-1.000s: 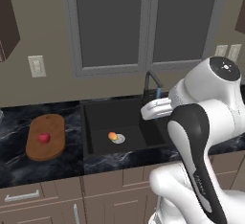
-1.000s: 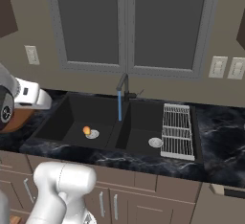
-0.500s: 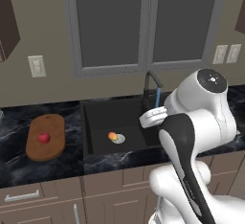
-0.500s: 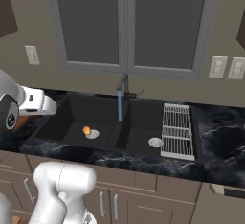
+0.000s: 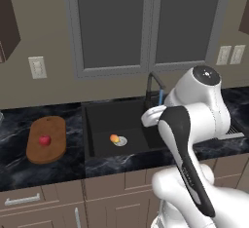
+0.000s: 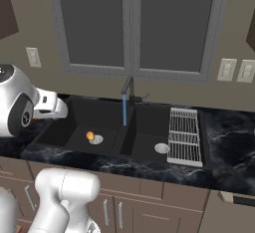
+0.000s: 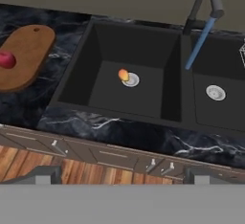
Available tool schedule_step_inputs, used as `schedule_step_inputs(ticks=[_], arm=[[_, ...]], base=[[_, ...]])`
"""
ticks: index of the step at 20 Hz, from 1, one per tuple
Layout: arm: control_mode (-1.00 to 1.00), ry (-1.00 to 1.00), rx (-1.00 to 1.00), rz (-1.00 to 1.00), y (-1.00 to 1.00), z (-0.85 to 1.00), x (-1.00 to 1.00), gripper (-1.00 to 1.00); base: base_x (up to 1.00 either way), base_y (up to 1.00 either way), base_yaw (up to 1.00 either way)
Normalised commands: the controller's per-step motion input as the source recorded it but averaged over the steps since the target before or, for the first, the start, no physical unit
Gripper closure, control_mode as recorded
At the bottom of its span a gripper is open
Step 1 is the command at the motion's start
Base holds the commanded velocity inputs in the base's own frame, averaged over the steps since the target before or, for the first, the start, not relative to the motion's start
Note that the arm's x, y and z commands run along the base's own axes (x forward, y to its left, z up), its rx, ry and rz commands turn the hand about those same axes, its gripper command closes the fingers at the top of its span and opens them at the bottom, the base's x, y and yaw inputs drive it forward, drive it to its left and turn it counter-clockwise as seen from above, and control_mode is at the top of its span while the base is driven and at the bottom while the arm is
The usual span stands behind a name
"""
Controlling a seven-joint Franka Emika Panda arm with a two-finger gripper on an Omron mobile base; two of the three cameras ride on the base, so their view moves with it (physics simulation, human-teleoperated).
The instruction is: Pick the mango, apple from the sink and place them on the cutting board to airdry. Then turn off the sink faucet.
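One fruit remains: the mango [image 7: 123, 74] lies in the left basin of the sink [image 7: 110, 41], touching its drain [image 7: 131, 80]. The apple [image 7: 5, 59] sits on the cutting board [image 7: 26, 50] at the counter's left end. My pincer stands wide, holding nothing. I judge the mango wet, smooth, firm; grip across its middle.

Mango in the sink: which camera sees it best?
The hand view: the mango sits large and unblocked beside the left basin's drain. The left base view and right base view show it too, but only as a tiny orange dot.
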Motion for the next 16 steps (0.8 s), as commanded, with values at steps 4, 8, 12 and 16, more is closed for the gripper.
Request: schedule_step_inputs(ticks=[4,8,12,16], arm=[[-1.0,0.06,0.0,0.0,-0.01,-0.32,0.21,-1.0],[-1.0,0.02,0.0,0.0,0.0,-0.27,0.2,-1.0],[-1.0,0.0,0.0,0.0,0.0,-0.19,0.17,-1.0],[-1.0,0.0,0.0,0.0,0.0,-0.2,0.18,-1.0]], base=[[0.0,0.0,0.0],[0.0,0.0,0.0],[0.0,0.0,0.0],[0.0,0.0,0.0]])
